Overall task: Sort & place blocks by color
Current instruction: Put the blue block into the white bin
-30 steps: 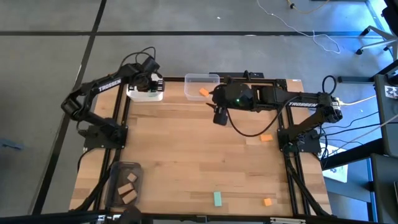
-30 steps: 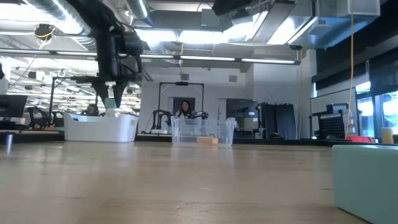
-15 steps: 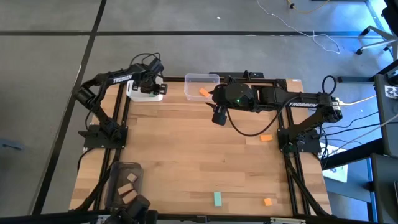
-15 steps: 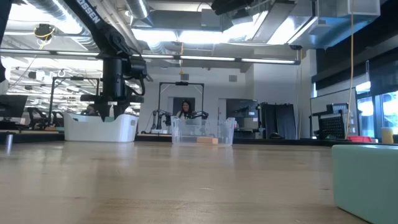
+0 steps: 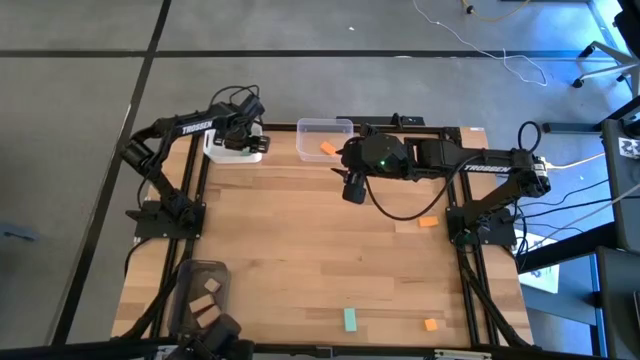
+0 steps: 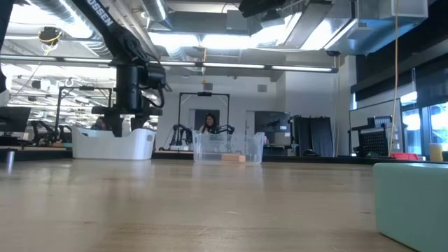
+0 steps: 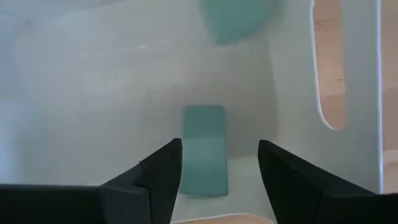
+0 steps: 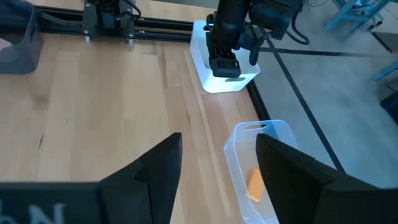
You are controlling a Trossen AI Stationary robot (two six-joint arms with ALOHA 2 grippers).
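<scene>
My left gripper (image 5: 238, 133) points down into the white bin (image 5: 232, 152) at the table's far left corner. It is open. A teal-green bar (image 7: 204, 149) lies flat on the bin's floor below the gap between the fingers, free of them. Another teal-green block (image 7: 239, 18) lies farther along the floor. My right gripper (image 5: 352, 188) hangs open and empty high above the table, beside the clear bin (image 5: 324, 138). One orange block (image 8: 255, 184) rests on that bin's floor.
A dark grey bin (image 5: 203, 290) at the near left holds tan blocks (image 5: 208, 287). Loose on the table lie an orange block (image 5: 428, 222) at the right, another orange block (image 5: 430, 324) and a teal-green bar (image 5: 350, 319) near the front edge.
My left gripper has sunk into the white bin with a teal-green block between its fingers and has let it go. The block now lies flat on the bin's floor.
</scene>
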